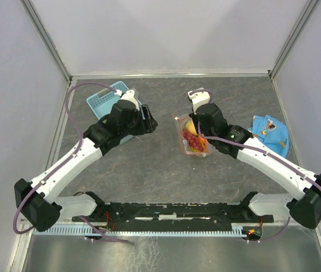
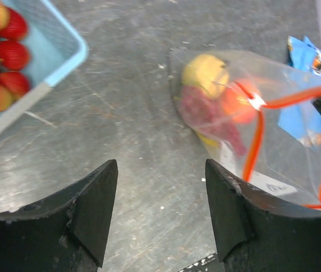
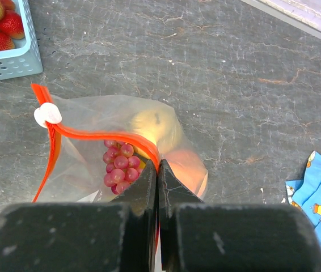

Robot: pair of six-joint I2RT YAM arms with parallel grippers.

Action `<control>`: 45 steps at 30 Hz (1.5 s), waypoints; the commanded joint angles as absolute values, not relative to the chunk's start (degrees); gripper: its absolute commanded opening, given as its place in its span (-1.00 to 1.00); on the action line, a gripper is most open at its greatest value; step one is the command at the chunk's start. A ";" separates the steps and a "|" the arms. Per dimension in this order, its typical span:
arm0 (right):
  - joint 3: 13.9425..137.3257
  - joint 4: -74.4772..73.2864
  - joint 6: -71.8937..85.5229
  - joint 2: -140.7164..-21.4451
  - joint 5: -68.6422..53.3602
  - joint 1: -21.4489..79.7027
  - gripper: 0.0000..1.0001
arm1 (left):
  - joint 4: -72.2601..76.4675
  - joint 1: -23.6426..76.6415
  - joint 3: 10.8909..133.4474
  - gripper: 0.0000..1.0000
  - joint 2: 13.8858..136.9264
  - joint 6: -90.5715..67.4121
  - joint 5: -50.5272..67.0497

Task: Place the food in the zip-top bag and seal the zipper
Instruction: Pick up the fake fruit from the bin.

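Zipper (image 3: pixel 102 136) in right claw (image 3: pixel 157 169), left claw (image 2: pixel 160 170) spread

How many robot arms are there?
2. The left arm reaches out beside the basket. The right arm reaches to the bag, its gripper shut on the zipper. None seem hidden.

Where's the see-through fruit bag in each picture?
Top camera: the zip-top bag lies just right of centre.
Left wrist: bag on the right side.
Right wrist: bag in the centre, its red edge pinched by the right pincer.
Shared landmark: the light blue basket.
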State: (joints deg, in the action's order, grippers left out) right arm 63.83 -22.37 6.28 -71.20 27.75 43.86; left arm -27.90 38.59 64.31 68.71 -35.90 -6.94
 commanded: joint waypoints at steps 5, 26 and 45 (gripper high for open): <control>62.51 -17.74 6.00 -69.30 28.90 43.68 -0.96 | -33.44 24.29 66.91 0.44 69.86 -32.52 -7.28; 58.33 -15.04 4.74 -67.43 28.33 43.45 -0.95 | -42.67 11.03 77.10 0.09 96.10 -25.74 -10.83; 55.86 -13.40 4.91 -66.84 27.17 43.18 -0.95 | -42.55 10.65 80.22 0.31 109.64 -28.45 -13.09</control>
